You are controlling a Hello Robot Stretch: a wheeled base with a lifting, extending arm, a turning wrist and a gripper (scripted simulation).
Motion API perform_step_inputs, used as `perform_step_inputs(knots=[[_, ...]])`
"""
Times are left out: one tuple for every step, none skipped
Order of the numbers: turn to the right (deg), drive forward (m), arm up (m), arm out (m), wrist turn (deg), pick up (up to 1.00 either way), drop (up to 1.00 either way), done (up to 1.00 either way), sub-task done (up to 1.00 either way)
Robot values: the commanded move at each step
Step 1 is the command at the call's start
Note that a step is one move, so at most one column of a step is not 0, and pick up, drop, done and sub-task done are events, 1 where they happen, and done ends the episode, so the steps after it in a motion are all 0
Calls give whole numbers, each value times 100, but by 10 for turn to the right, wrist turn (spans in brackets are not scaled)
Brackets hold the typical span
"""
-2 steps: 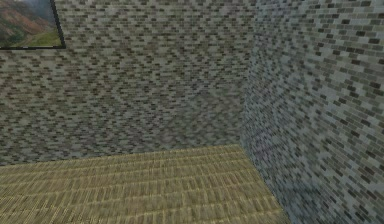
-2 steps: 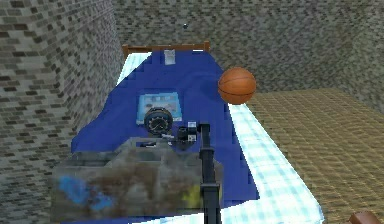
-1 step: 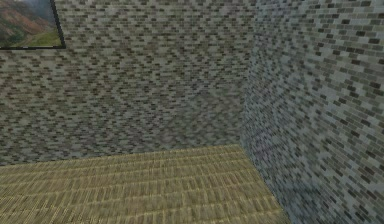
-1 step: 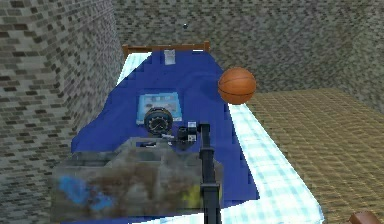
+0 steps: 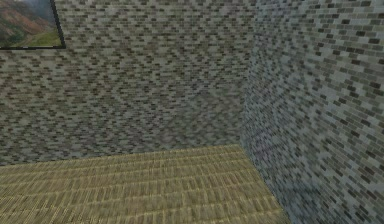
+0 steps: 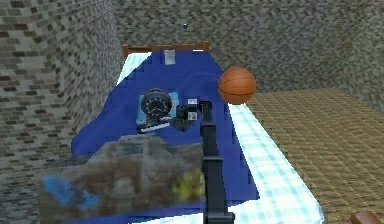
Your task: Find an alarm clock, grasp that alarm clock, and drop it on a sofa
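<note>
Brick-walled room, bed [image 6: 278, 165] under blue blanket [image 6: 150, 78]. Arm [image 6: 211, 160] stretched across it, gripper [image 6: 172, 118] by alarm clock [image 6: 157, 104], likely lining up the grasp; cannot tell if anything's held.

Two grey mottled brick walls [image 5: 150, 90] meet in a corner at about 2 o'clock in the forward view. A framed picture [image 5: 28, 22] hangs at 10 o'clock on the facing wall, and a woven, straw-coloured floor [image 5: 130, 190] lies along 6 o'clock. In the arm side view a bed [image 6: 275, 165] runs from 6 toward 12 o'clock, with a pale checked sheet, a deep blue blanket [image 6: 115, 120] and a brown wooden headboard [image 6: 165, 47] against the far wall. The same brickwork stands at 9 o'clock and woven floor at 3 o'clock.
</note>
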Motion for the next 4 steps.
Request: perform_step_inputs(knots=[[0,0,22,0,0,0,0,0,0],[0,0,0,0,-450,0,0,0,0],[0,0,0,0,-330,0,0,0,0],[0,0,0,-48,0,0,0,0,0]])
